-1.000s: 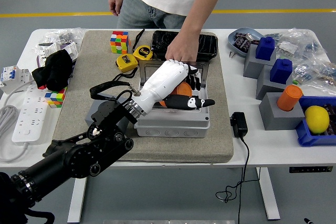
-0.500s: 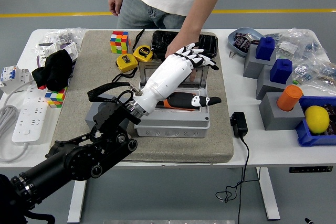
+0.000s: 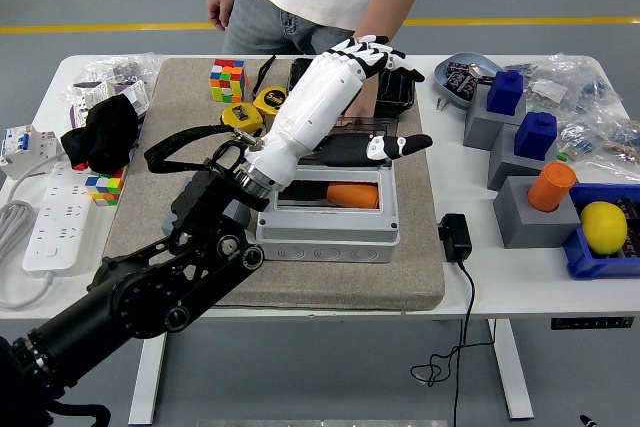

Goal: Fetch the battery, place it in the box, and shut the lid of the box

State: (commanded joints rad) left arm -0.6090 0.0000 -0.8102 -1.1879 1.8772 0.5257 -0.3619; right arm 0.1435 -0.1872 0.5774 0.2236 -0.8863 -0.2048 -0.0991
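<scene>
Battery (image 3: 352,195), orange, lies inside the open grey box (image 3: 330,232) on the mat at mid-counter. Left hand (image 3: 362,87) is raised above the box's far side, fingers spread, holding nothing, clear of the battery. A person's hand is behind it, mostly hidden.

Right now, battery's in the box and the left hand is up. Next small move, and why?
Probably reach the left hand to the far side of the grey box for the lid. The orange battery already lies inside, the hand is open, empty and raised above the box, and the top is still uncovered. The person's hand behind the box is partly hidden, so go slowly.
</scene>
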